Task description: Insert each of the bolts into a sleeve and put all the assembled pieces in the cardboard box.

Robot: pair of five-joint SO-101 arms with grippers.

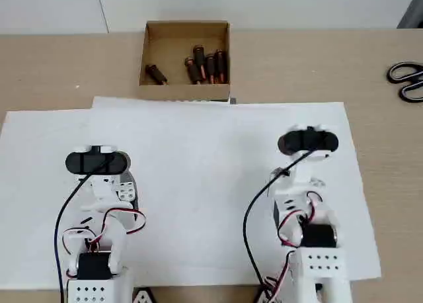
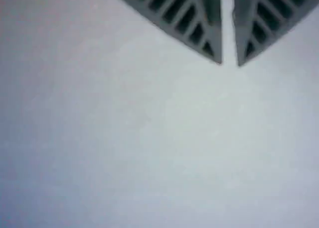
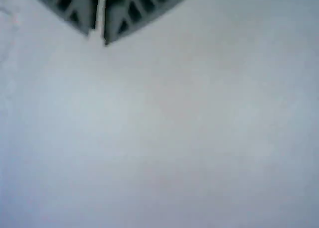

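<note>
Two grippers hang close over the white paper sheet (image 2: 149, 148), each with nothing between its fingers. The left gripper (image 2: 230, 62) has its grey ribbed fingers (image 2: 199, 29) drawn together, with only a thin slit between the tips. The right gripper (image 3: 98, 38) is closed the same way, its fingertips all but touching above the bare paper.

In the high view both arms (image 1: 99, 204) are folded back over the near edge of the table (image 1: 53, 65). One stands by each near corner of the paper, and they are well apart from each other.

The cardboard box (image 1: 187, 26) sits beyond the far edge of the paper, just touching it and close to the far edge of the table. Five assembled pieces, dark with copper-coloured parts, lie inside it. A cluster of four (image 1: 206, 66) is packed side by side in the half of the box nearer the scissors (image 1: 406, 80). The single piece (image 1: 155, 73) lies apart, near the opposite wall. The scissors rest on bare wood at the table's side edge, well clear of the paper and the box.
</note>
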